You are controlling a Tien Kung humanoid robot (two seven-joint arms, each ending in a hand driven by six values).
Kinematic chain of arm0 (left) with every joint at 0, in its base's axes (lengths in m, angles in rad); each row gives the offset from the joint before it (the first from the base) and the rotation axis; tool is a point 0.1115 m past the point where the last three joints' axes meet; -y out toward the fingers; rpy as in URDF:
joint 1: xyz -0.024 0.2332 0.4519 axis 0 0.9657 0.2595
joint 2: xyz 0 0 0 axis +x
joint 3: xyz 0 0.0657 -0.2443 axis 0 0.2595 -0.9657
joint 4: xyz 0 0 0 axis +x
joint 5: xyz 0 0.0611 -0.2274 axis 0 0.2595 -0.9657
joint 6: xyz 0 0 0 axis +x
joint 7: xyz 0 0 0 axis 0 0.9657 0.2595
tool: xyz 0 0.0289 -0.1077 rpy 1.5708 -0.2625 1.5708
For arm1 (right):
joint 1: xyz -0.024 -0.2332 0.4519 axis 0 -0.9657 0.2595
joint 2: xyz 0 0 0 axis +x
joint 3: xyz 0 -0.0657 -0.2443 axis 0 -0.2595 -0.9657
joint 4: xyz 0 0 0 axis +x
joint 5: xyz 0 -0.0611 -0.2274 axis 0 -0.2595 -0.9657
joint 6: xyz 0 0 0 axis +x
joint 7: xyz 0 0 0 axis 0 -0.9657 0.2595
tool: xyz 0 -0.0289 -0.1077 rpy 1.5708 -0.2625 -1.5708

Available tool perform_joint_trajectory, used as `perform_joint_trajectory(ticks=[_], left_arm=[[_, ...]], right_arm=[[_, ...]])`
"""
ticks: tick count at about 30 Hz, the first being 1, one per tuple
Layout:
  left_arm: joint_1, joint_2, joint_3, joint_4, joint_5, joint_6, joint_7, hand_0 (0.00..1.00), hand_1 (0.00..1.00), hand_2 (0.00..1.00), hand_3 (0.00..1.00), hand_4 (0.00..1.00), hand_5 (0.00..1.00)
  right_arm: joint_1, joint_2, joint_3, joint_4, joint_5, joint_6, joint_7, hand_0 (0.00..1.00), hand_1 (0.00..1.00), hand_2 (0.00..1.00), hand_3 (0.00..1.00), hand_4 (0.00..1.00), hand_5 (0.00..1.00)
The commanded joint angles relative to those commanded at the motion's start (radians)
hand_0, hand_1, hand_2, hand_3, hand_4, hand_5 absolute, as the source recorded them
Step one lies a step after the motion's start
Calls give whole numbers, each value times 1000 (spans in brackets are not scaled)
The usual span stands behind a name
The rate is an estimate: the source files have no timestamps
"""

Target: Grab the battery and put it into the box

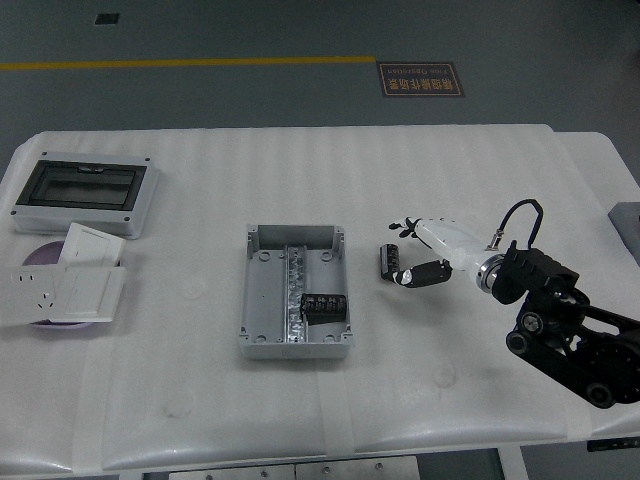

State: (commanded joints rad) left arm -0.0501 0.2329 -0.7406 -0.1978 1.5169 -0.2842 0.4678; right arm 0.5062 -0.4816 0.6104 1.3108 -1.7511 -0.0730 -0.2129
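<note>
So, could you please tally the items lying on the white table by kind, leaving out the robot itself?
Black cylindrical batteries: 2, one inside the box, one at the right hand
Open grey metal box: 1
Grey enclosure with dark window: 1
White socket and switch plates: 3
Purple disc: 1
Grey object at the right edge: 1
Total: 9

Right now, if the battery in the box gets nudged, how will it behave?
The battery looks like a short black body lying flat, so it is probably rigid and dense for its size. If round, it might roll, but the box wall and the middle rail flank it closely, so it would likely shift little.
</note>
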Motion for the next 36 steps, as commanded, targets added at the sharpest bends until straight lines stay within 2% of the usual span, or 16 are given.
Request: perform_joint_trajectory(ticks=[2,12,14,24,25,30,31,36], left_arm=[[0,0,0,0,0,0,0,651,654,574,591,616,4],[-2,2,2,0,-2,2,-2,651,653,573,591,615,4],[-2,2,1,0,-1,3,-3,651,653,572,591,614,4],[-3,2,5,0,-3,5,-5,651,653,572,592,613,2],[-3,2,5,0,-4,6,-6,651,653,572,592,613,5],[-5,3,10,-1,-8,6,-6,651,653,572,592,613,5],[-5,3,11,-1,-8,6,-6,651,653,572,592,611,5],[-6,3,14,-1,-11,7,-7,651,653,572,592,611,5]], right_arm=[[3,1,-9,-1,6,-1,1,955,841,834,919,891,458],[22,22,-67,-44,6,-22,8,955,842,830,917,872,460],[25,25,-73,-49,0,-37,13,948,841,823,910,850,467],[31,29,-88,-75,-19,-105,41,948,825,784,873,871,465],[31,29,-91,-77,-19,-108,42,902,771,714,780,691,305],[31,28,-110,-84,-16,-117,46,902,771,714,780,691,305],[30,29,-114,-85,-15,-118,47,860,733,649,688,592,236],[28,30,-122,-89,-13,-124,49,860,733,649,688,592,236]])
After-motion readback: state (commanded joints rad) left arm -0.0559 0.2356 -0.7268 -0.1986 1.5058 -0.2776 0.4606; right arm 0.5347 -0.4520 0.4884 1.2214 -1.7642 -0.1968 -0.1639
